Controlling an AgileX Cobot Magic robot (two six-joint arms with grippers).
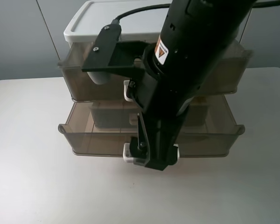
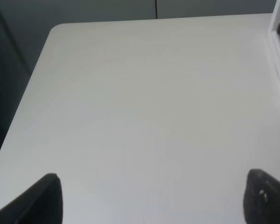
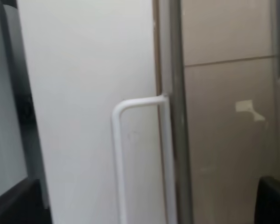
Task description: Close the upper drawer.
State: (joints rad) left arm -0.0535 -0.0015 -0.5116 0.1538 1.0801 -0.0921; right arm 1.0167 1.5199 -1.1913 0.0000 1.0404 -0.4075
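Pale grey surface (image 1: 32,163) fills most of the exterior view. At its far side sits the white-topped plastic drawer cabinet (image 1: 98,18) w/ both drawers pulled out. The upper smoky-brown translucent plastic drawer (image 1: 79,70) stands open right under the white top. Its front is set back from that of the lower brown translucent drawer (image 1: 98,140), which sticks out further toward the camera.

My black right arm (image 1: 191,56) reaches across the middle over both drawer fronts, hiding their centres. Its tip shows in front of the lower drawer's white loop handle (image 1: 127,154). The upper drawer's white loop handle (image 1: 127,91) is half hidden by the arm.

Right wrist view is blurred: a white loop handle (image 3: 117,154) on a brown drawer front, can't tell which drawer. My right fingers (image 3: 270,200) are spread wide, released, one each side of that handle and apart from it. My left fingers (image 2: 42,200) are spread too, holding nothing, over bare surface w/ a white corner of the cabinet in sight.
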